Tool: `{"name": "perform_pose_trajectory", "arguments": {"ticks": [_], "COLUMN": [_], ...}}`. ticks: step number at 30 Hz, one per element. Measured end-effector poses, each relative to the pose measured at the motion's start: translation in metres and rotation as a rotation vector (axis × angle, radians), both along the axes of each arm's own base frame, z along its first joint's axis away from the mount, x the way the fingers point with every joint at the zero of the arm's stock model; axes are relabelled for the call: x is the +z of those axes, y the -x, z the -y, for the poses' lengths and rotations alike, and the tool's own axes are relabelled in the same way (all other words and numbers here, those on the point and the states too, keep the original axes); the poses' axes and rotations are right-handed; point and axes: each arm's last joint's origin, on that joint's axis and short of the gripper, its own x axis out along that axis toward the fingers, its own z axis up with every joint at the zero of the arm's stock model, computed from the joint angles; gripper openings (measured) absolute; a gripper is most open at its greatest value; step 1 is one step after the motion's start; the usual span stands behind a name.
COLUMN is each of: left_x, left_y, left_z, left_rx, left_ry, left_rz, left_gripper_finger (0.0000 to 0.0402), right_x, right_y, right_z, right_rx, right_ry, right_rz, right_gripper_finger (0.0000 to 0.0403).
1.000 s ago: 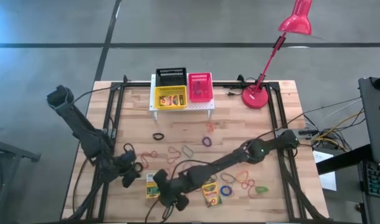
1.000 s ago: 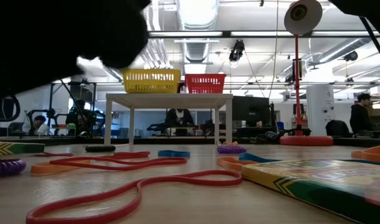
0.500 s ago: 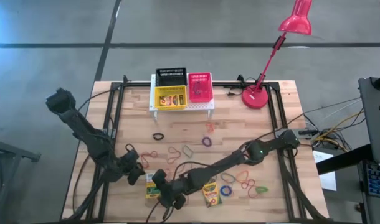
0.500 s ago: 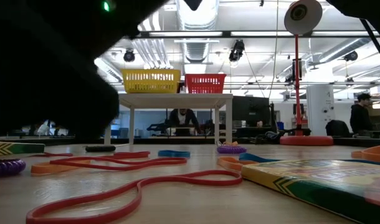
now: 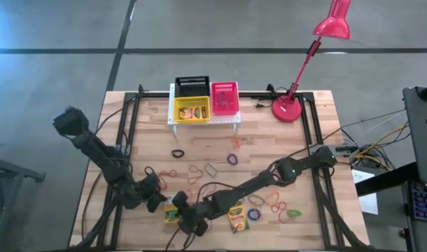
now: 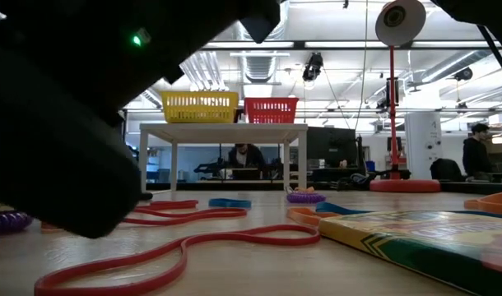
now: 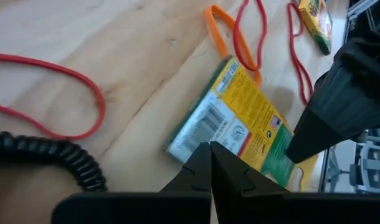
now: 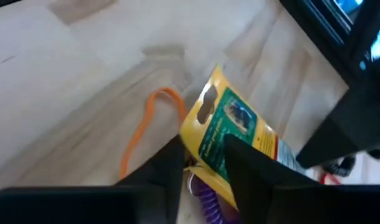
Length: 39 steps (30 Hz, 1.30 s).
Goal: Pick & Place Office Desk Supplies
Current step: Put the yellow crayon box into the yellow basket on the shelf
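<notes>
High view: the wooden plank table (image 5: 269, 150) carries a white perforated stand (image 5: 203, 120) at its 12 o'clock edge, holding three mesh baskets: black (image 5: 192, 86), yellow (image 5: 191, 108) with a crayon box inside, and red (image 5: 224, 97). A glossy red desk lamp (image 5: 308, 56) stands at 1 o'clock. Thin rubber-band loops (image 5: 269, 203) lie scattered across the middle and toward 5 o'clock. The right gripper (image 5: 183, 218) reaches across to 7 o'clock, at a flat yellow-and-green crayon box (image 5: 171, 208); a second crayon box (image 5: 236, 218) lies just at 3 o'clock of it. The left gripper (image 5: 155, 198) sits low, close beside the first box at its 9 o'clock.

Low view: dark arm bulk fills the 10 o'clock area. Red loops (image 6: 185, 247) curl over the wood grain; a crayon box edge (image 6: 416, 234) lies at 4 o'clock. People sit in the room behind.

Left wrist view: the left fingers (image 7: 199, 177) are pressed together, tips meeting over the printed cardboard box (image 7: 240, 121), barcode side up. A coiled black hair tie lies on the wood.

Right wrist view: the right fingers (image 8: 168, 165) stand narrowly apart, astride the box's corner (image 8: 230, 127), its end tilted up; whether they pinch it I cannot tell. An orange loop (image 8: 146, 127) and a ribbed purple band (image 8: 205, 196) lie beside it.
</notes>
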Motion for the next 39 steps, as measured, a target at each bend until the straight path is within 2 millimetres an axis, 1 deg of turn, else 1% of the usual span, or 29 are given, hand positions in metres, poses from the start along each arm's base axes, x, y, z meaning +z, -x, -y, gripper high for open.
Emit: {"name": "perform_pose_trajectory", "arguments": {"ticks": [3,6,10,13,15,17,19,22,27,30,32,35,39], "left_x": [0.006,0.019,0.046,0.067,0.081,0.09,0.095,0.097,0.096,0.101,0.109,0.121,0.137], "left_y": [-0.002,-0.005,-0.009,-0.009,-0.01,-0.013,-0.015,-0.018,-0.023,-0.03,-0.034,-0.042,-0.051], "left_z": [0.004,0.009,0.013,0.012,0.011,0.012,0.011,0.01,0.004,0.005,0.005,0.004,-0.004], "left_rx": [-0.047,-0.096,-0.172,-0.21,-0.21,-0.202,-0.192,-0.164,-0.039,-0.037,-0.043,-0.029,0.062], "left_ry": [0.006,0.007,-0.077,-0.194,-0.279,-0.363,-0.466,-0.593,-0.644,-0.671,-0.705,-0.759,-0.819], "left_rz": [0.013,0.056,0.089,0.085,0.115,0.178,0.24,0.293,0.356,0.439,0.504,0.59,0.672], "left_gripper_finger": [0.0,0.0,0.0,0.0,0.0,0.0001,0.0011,0.005,0.0149,0.0206,0.0238,0.0273,0.0294], "right_x": [0.003,0.021,0.062,0.092,0.107,0.122,0.136,0.16,0.201,0.228,0.245,0.267,0.292], "right_y": [0.001,0.003,0.013,0.025,0.033,0.04,0.045,0.057,0.079,0.092,0.1,0.111,0.124], "right_z": [0.0,-0.002,0.002,0.009,0.016,0.024,0.032,0.043,0.056,0.066,0.074,0.082,0.088], "right_rx": [-0.079,-0.147,-0.273,-0.364,-0.423,-0.491,-0.557,-0.645,-0.73,-0.756,-0.773,-0.763,-0.716], "right_ry": [-0.009,-0.041,-0.151,-0.225,-0.261,-0.314,-0.373,-0.453,-0.563,-0.636,-0.679,-0.731,-0.77], "right_rz": [-0.01,-0.027,-0.07,-0.115,-0.148,-0.172,-0.185,-0.188,-0.17,-0.132,-0.103,-0.05,0.014], "right_gripper_finger": [0.0052,0.0017,0.0012,0.001,0.0009,0.0009,0.0009,0.0009,0.0009,0.0009,0.0008,0.0008,0.0008]}}
